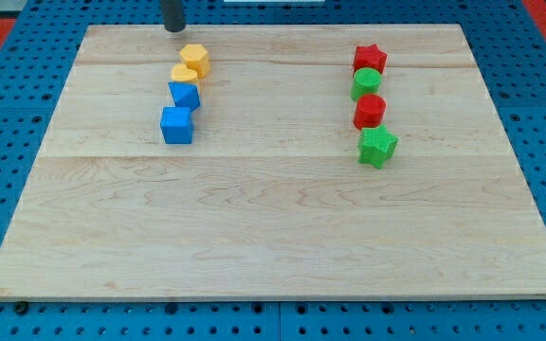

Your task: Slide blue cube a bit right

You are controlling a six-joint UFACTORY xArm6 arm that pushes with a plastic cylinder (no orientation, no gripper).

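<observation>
Blue cube [177,125]: flat on board, view's left half, lowest of 4-block column, touching block above.

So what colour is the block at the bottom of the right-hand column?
Green, seen in the camera view.

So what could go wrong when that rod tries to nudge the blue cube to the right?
1. My tip sits at the view's top edge, above the left-hand column. Coming straight down, it could knock the yellow blocks first.
2. The blue cube touches, or nearly touches, another blue block just above it, so a push might drag that one along.
3. An off-centre push from the view's left might spin the cube instead of sliding it.
</observation>
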